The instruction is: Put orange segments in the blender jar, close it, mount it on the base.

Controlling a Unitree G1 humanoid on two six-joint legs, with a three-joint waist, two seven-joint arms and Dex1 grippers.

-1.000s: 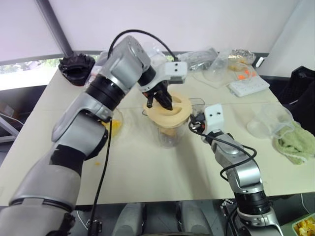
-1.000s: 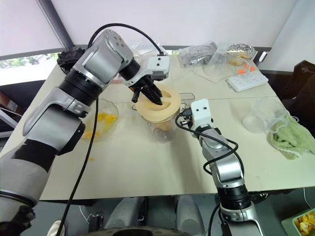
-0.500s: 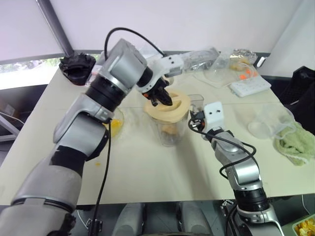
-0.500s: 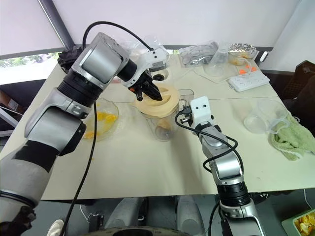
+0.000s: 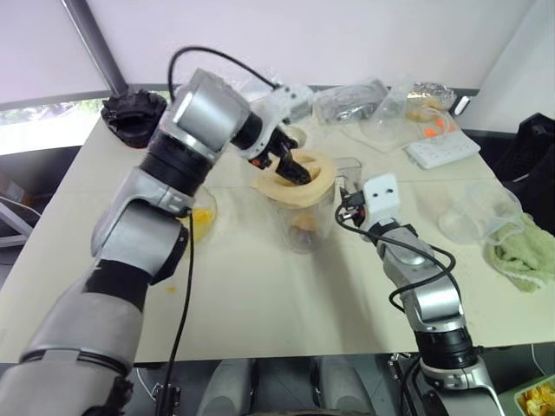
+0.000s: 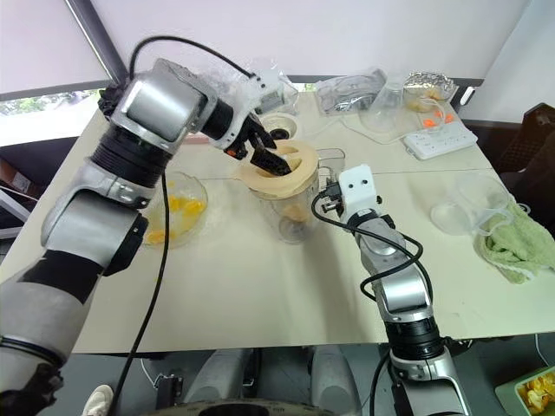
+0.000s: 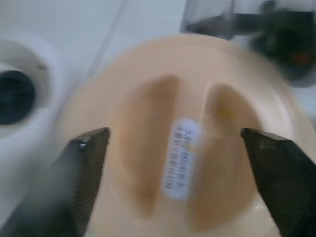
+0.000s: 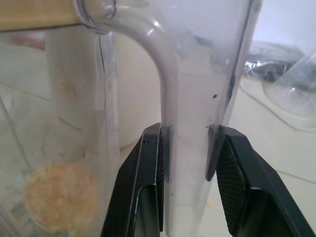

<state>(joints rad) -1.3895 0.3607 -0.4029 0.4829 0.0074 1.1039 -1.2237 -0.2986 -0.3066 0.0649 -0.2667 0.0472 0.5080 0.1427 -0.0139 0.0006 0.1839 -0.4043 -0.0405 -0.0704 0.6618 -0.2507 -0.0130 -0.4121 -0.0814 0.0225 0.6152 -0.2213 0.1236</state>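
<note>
Tall clear plastic blender jar (image 6: 290, 212) found upright near the middle of the pale worktop (image 6: 260, 295), capped by a round cream lid (image 6: 279, 169) with two recessed grooves; lid seen slightly tilted in the eye views. Orange segments (image 8: 59, 195) noted inside the jar near the bottom, as a pale orange lump behind the clear wall.

Left pincer (image 5: 293, 165) poised over the lid, released: both black fingers (image 7: 81, 170) spread wide, standing at opposite edges of the lid in the left wrist view, not visibly pressing it. White label (image 7: 178, 158) noted on the lid between the grooves.

Right pincer (image 8: 190, 163) clenched on the jar's clear side handle (image 8: 190, 98), one black finger on each side of the handle.

Squat cream-white base (image 6: 279, 126) with dark round socket on top located just beyond the jar, apart from it.

Shallow clear glass bowl (image 6: 178, 212) holding further orange pieces noted to the left of the jar. Black ridged round object (image 5: 134, 117) at the far left corner. White power strip (image 6: 447, 139) and green cloth (image 6: 516, 247) on the right side.
</note>
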